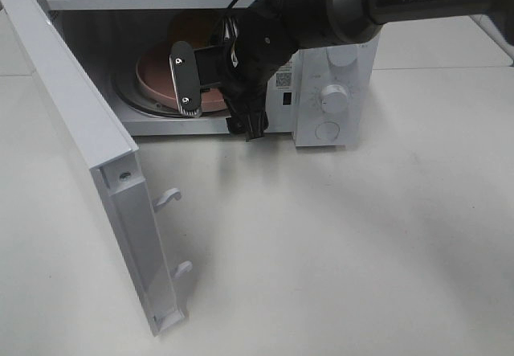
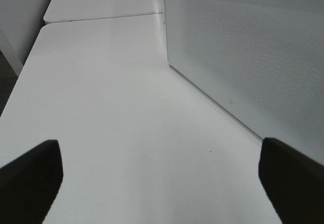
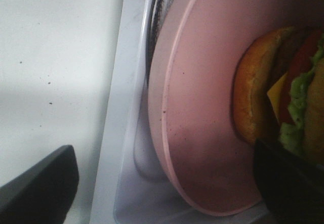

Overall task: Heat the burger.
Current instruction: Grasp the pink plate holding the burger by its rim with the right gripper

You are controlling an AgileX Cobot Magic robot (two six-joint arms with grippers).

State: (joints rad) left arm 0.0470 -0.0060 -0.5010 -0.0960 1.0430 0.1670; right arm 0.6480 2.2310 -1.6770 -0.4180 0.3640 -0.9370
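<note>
The burger, with its brown bun, yellow cheese, red tomato and green lettuce, lies on a pink plate inside the open microwave. In the exterior high view the burger shows only as a tan shape behind the right arm. My right gripper is at the microwave's mouth. It is open, with one finger outside over the sill and the other finger close by the burger. That gripper hides much of the plate. Open over bare table, my left gripper holds nothing.
The microwave door swings out far to the left, with two latch hooks on its edge. Its perforated face stands close beside my left gripper. Control knobs sit at the microwave's right. White table lies in front.
</note>
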